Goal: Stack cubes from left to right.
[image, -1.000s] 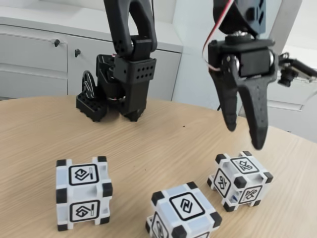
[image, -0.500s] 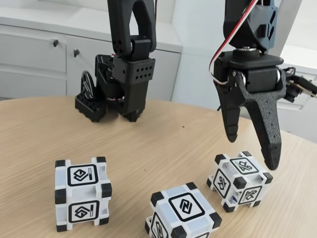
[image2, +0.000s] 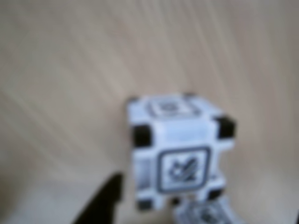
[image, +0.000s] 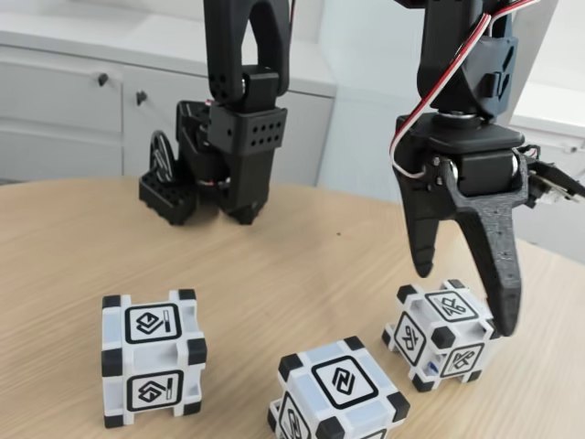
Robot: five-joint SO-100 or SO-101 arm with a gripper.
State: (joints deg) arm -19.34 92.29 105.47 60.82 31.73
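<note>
Hovering spread open, the gripper (image: 464,297) straddles the right cube (image: 442,333), grasping nothing yet. Left cube (image: 152,356) and middle cube (image: 336,389) sit apart on the tabletop (image: 302,265); no stacking done.

Three cubes sit on the table (image: 302,256) in the fixed view: one at left (image: 153,357), one at front centre (image: 340,391), one at right (image: 442,334). One gripper (image: 464,297) hangs above them.

The wrist view is blurred, so the cube's (image2: 180,151) symbols are unreadable. The fixed view's bottom edge cuts off the middle cube (image: 338,395).
</note>
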